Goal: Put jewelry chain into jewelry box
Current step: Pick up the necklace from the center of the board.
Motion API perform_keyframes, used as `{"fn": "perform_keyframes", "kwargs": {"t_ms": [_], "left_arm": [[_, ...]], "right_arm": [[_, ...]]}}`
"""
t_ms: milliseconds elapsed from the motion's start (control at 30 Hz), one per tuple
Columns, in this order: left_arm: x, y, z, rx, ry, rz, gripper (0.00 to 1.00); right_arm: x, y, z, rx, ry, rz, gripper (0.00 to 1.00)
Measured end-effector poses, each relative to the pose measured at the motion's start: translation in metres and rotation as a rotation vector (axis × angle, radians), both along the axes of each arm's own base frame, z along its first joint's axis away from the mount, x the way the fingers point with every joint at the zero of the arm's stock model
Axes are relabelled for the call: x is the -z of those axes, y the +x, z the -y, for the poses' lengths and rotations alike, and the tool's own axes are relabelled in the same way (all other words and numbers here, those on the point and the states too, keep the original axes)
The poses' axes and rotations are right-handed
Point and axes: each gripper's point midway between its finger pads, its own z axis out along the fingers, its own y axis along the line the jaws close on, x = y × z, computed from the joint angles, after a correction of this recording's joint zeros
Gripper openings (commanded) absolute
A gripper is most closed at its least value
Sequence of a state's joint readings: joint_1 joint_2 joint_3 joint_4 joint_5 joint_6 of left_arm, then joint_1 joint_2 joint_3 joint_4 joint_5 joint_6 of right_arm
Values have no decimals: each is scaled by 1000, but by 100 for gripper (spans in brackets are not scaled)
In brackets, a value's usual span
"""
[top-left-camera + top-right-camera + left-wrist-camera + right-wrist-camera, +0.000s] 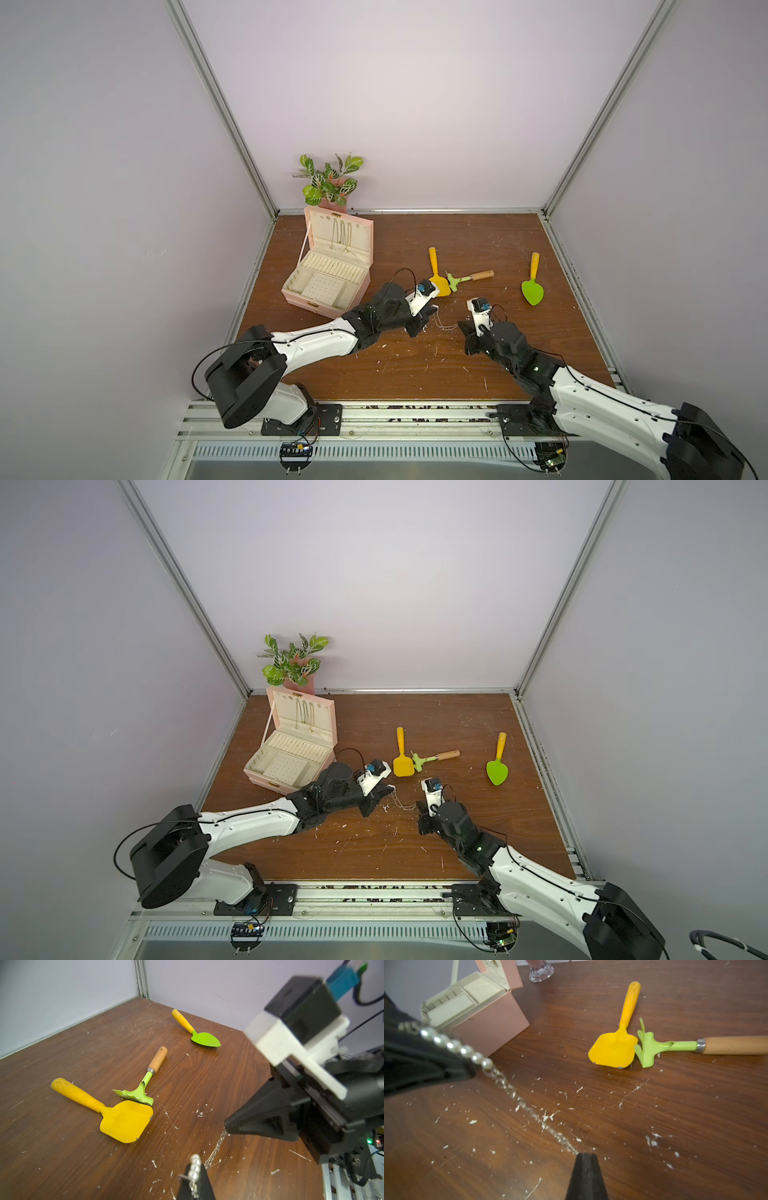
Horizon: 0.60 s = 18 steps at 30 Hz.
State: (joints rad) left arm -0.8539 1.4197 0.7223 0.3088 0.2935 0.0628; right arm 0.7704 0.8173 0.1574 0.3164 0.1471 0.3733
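The left gripper (pixel 194 1176) is pinched tight on the beaded end of the chain (pixel 508 1088), with a few pearly beads poking out past its tips. The right gripper (pixel 586 1159) also has its tips pressed together, clamped on the chain's thin other end. The chain sags between them low over the table (pixel 415 365); whether its middle touches the wood I cannot tell. In both top views the left gripper sits at 9 o'clock of the chain and the right gripper at 3 o'clock.

From the chain, the yellow shovel (pixel 437 274) lies near at 12 o'clock. A green rake (pixel 461 279) touches the 3 o'clock edge of its blade. The green trowel (pixel 532 286) lies well apart at 2 o'clock. The jewelry box (pixel 299 300) stands open at 10 o'clock, well apart from the chain, with its lid upright. A plant (pixel 328 178) is just behind it.
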Motion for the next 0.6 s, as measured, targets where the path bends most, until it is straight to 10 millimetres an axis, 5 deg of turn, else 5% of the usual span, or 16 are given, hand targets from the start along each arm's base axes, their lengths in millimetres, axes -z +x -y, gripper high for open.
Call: {"fn": "perform_keyframes", "kwargs": {"t_ms": [67, 167, 400, 600], "left_arm": [[1, -3, 0, 14, 28, -25, 1], [-1, -4, 0, 26, 73, -60, 1], [-12, -10, 3, 67, 118, -111, 1], [-25, -22, 9, 129, 110, -153, 1]], "right_arm": [[2, -6, -3, -39, 34, 33, 58], [-6, -11, -7, -87, 85, 112, 74], [-55, -15, -22, -194, 156, 337, 76], [-64, -19, -34, -274, 139, 418, 72]]}}
